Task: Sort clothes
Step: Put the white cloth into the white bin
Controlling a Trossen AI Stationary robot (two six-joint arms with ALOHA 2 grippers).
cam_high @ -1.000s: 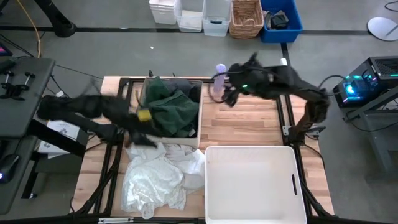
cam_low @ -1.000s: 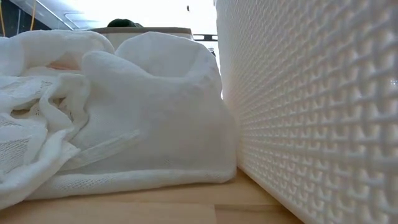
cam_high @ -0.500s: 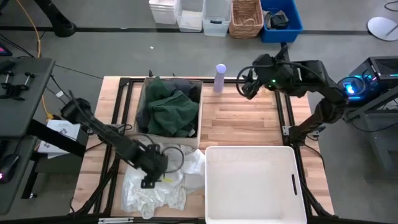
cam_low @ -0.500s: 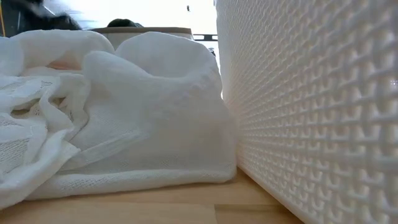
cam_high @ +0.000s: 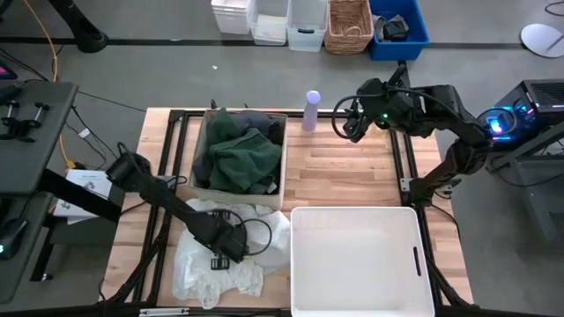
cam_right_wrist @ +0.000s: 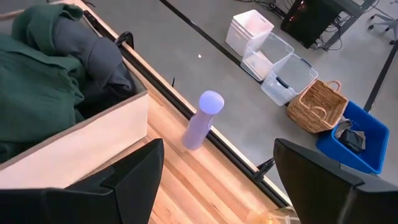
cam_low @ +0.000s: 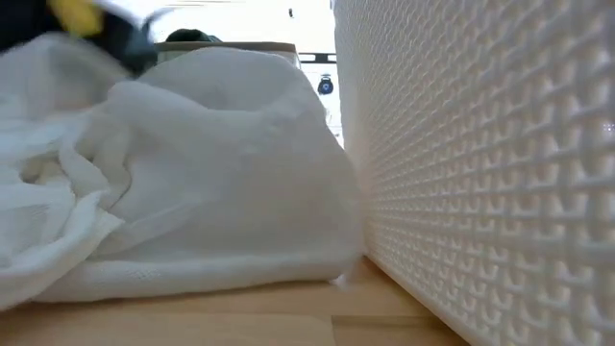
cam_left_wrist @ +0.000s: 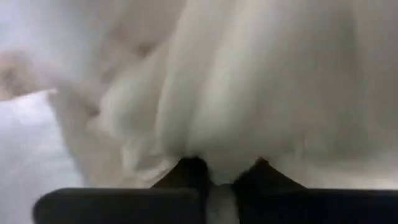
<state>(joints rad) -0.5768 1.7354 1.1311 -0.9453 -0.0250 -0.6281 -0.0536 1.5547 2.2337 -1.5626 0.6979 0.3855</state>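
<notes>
A pile of white clothes [cam_high: 204,275] lies on the table's near left, beside the white bin [cam_high: 352,214]. It fills the low view's left and middle and the left wrist view [cam_left_wrist: 249,81]. My left gripper [cam_high: 219,261] stands on top of this pile, shut on white cloth [cam_left_wrist: 225,177]. A dark green top [cam_high: 242,154] and a dark grey top [cam_high: 266,125] lie in a cardboard box [cam_high: 283,180] at the far left. My right gripper [cam_high: 341,123] hangs open at the far edge, to the right of the lavender bottle [cam_high: 311,110], with nothing between its fingers [cam_right_wrist: 217,171]. My left gripper pinches a bunch of white cloth [cam_left_wrist: 221,190] at the top of the pile between its two fingers. The fingers come from above, pointing down. One layer or several, I cannot tell. The cloth still lies on the rest of the pile on the table.
The white bin's perforated wall [cam_low: 480,173] stands right against the pile on its right. The lavender bottle [cam_right_wrist: 202,118] stands upright by the far edge. Bare wood [cam_high: 339,176] shows between the box and my right arm. Storage boxes and a basket [cam_high: 348,25] stand on the floor beyond.
My left gripper has swung from the box's near left corner toward the table's near edge and come down onto the white pile, whose top has been pressed and reshaped. My right gripper has drawn back from the lavender bottle toward the table's right edge, then kept still.
</notes>
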